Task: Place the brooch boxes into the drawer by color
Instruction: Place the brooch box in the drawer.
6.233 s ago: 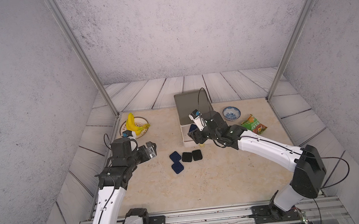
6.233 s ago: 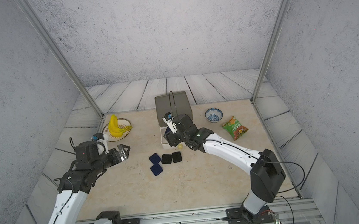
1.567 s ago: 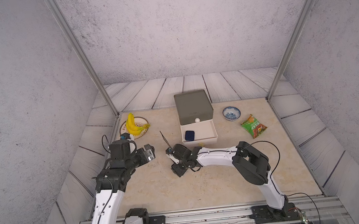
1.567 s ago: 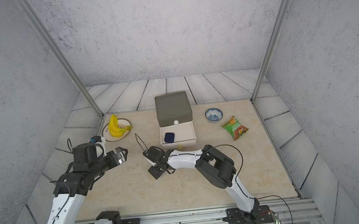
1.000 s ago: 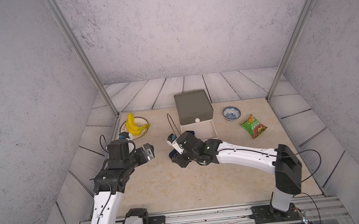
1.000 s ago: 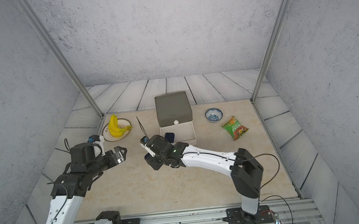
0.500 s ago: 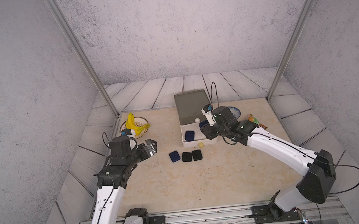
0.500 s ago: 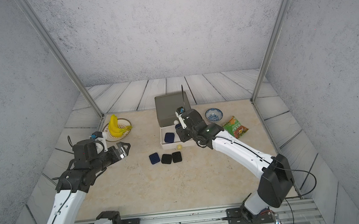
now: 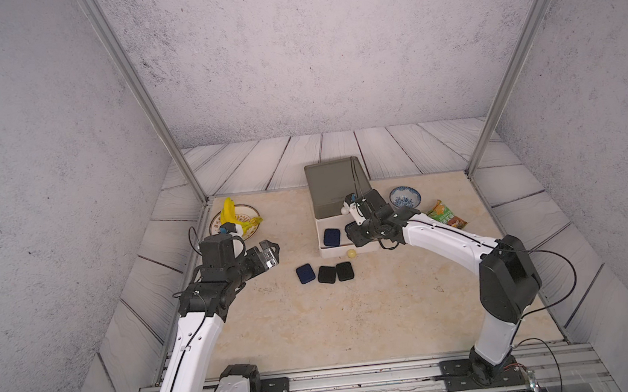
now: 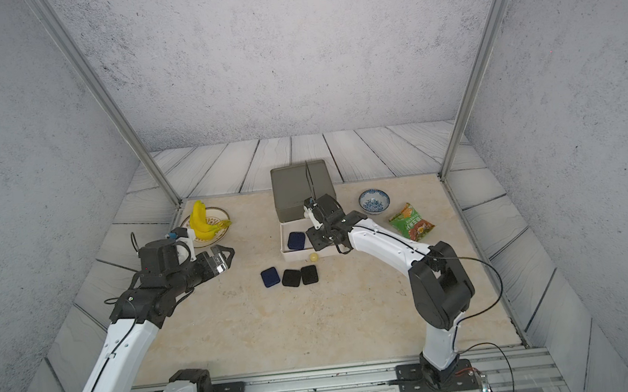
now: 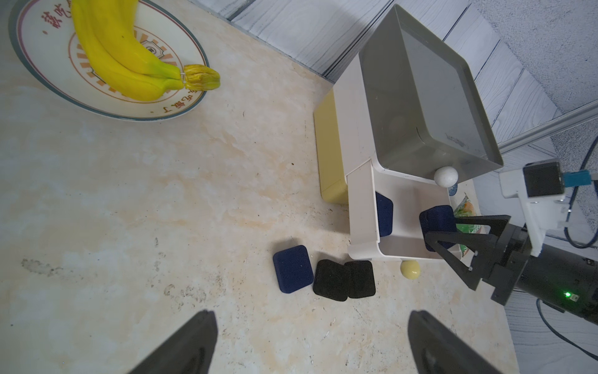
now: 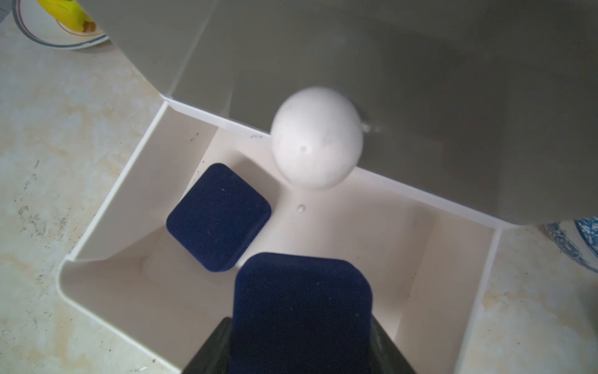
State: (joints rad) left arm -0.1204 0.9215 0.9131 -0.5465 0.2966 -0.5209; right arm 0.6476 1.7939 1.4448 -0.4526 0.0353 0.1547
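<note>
**A:** Beige table first: one loose blue box and two black boxes lie in a row just in front of the cabinet. No red ones in view.

**B:** Drawer?

**A:** White drawer is pulled out, grey drawer above it is shut. Right hand is over the open part, clamped on the held blue box. Left hand has its fingers apart and is empty, near the plate.

**B:** How to land it?

**A:** I'd lower it onto the bare floor beside the stored blue box, not on top. Stay clear of the white knob and the front wall. Level it and let go low so it doesn't tip on edge.

**B:** Versus six seconds back?

**A:** Four boxes on the table then, two blue and two black; three now. Half a second ago the right hand was further back by the cabinet top; now it's nearer the drawer front. Left hand hardly moved.
</note>
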